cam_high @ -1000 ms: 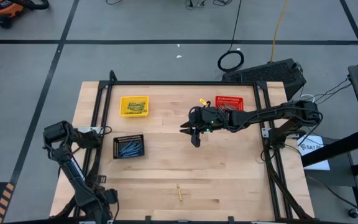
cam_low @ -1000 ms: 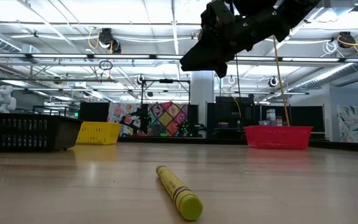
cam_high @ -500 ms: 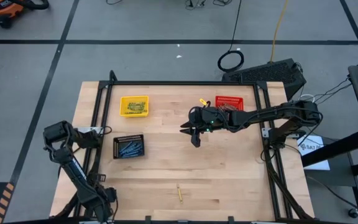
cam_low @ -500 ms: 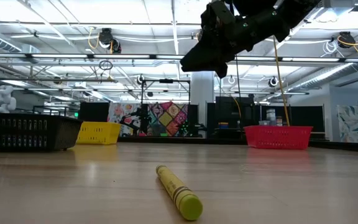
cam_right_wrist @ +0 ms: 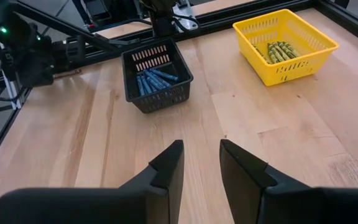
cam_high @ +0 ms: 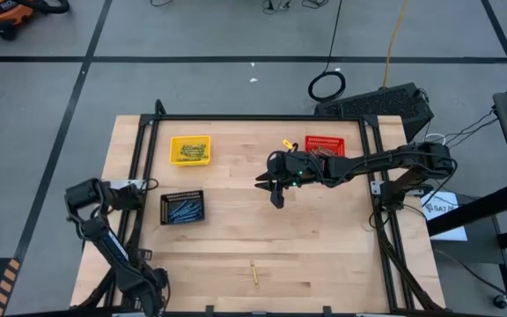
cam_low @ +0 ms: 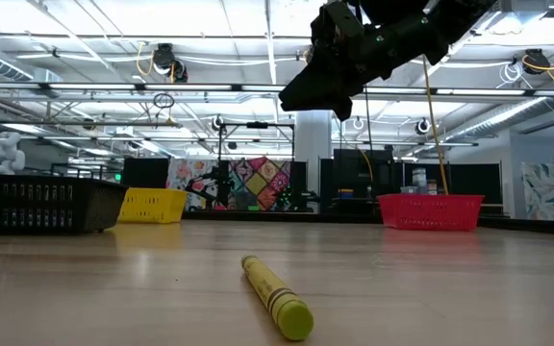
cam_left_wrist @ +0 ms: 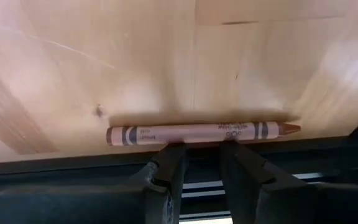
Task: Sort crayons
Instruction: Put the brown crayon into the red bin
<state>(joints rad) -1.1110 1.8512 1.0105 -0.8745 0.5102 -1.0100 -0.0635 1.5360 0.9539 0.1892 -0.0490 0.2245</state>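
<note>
Above the table's middle the right tool (cam_high: 276, 197) hangs slightly parted, empty; left tool (cam_left_wrist: 197, 163) likewise, but low by the table's left edge.

A yellow basket (cam_high: 189, 149), a red basket (cam_high: 325, 145) and a black basket (cam_high: 182, 208) (holding blue crayons (cam_right_wrist: 154, 79)) sit on pale wood.

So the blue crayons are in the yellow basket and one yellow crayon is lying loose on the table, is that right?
Not quite. The blue crayons lie in the black basket, as the right wrist view shows; the yellow basket holds yellow-green ones. The rest stands: one yellow crayon lies loose on the table.
</note>
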